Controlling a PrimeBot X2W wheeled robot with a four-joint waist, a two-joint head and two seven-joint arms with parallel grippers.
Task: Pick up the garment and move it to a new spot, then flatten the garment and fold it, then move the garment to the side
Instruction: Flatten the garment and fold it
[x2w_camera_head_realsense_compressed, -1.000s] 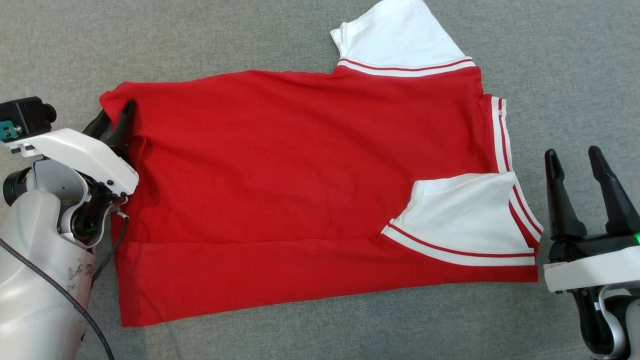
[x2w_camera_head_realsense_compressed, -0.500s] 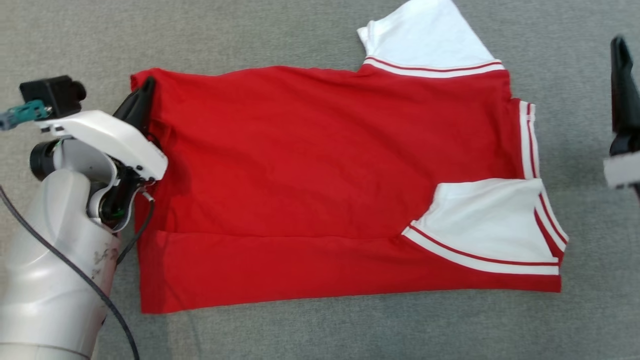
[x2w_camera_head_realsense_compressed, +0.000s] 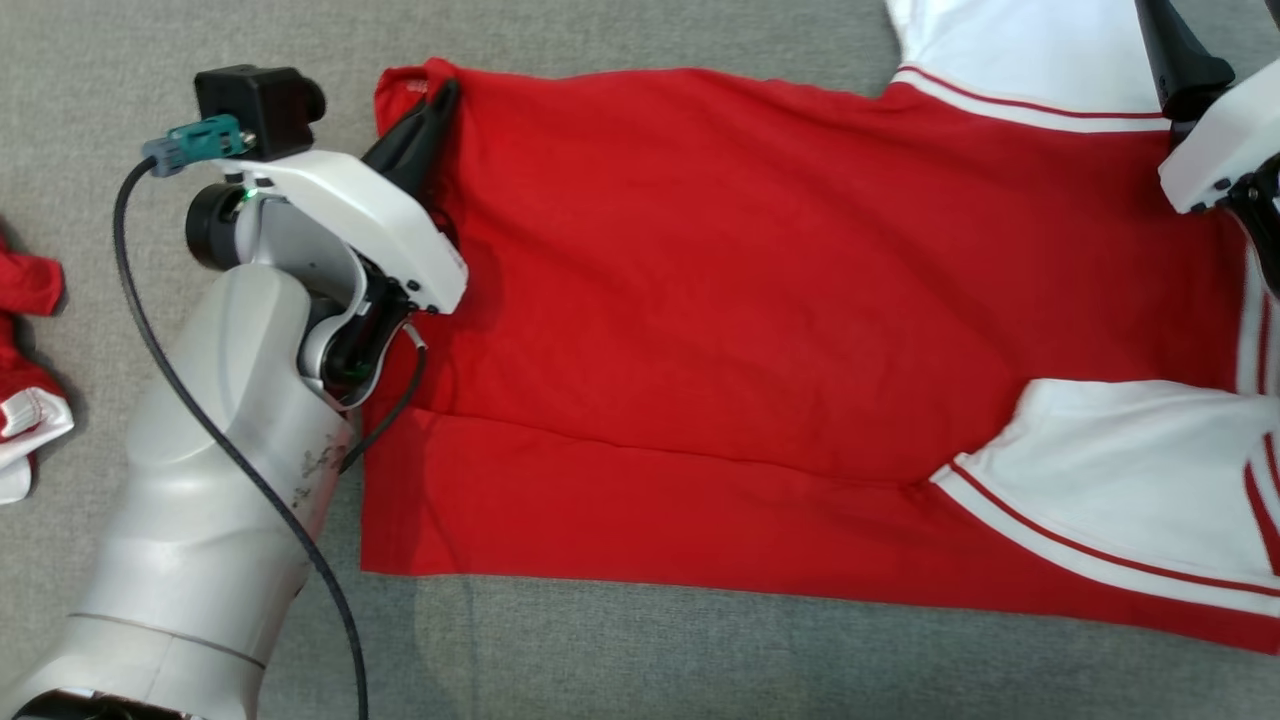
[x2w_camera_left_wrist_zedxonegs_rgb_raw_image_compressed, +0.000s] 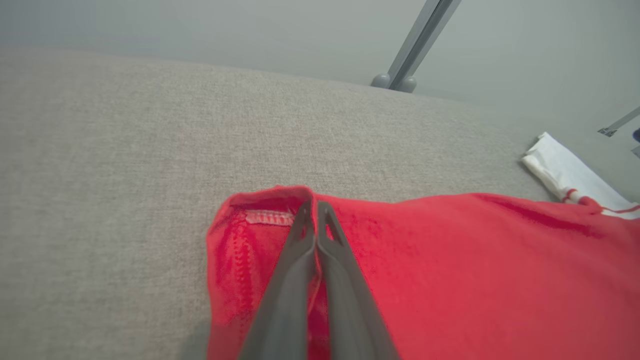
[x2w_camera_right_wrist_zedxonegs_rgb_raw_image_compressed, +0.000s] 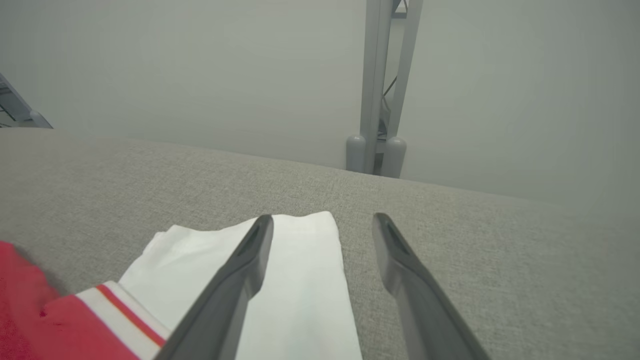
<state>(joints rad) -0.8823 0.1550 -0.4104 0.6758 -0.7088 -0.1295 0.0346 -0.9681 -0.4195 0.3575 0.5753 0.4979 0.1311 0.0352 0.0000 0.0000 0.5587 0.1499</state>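
Corner of red white-sleeved T-shirt (x2w_camera_head_realsense_compressed: 760, 300), upper left, now pinched in left gripper (x2w_camera_left_wrist_zedxonegs_rgb_raw_image_compressed: 315, 207), jaws pressed together; right gripper (x2w_camera_right_wrist_zedxonegs_rgb_raw_image_compressed: 322, 222), jaws spread, has reached upper-right sleeve (x2w_camera_head_realsense_compressed: 1010, 45).

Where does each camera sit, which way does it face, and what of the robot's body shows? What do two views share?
Head view: on the robot's head, looking down at the red garment; shows left gripper, forearm, right gripper.
Left wrist view: on that wrist, looks along shut fingers pinching the garment's corner.
Right wrist view: on that wrist, looks along open fingers at the white sleeve.
Shared: head and left wrist views show that pinched corner.
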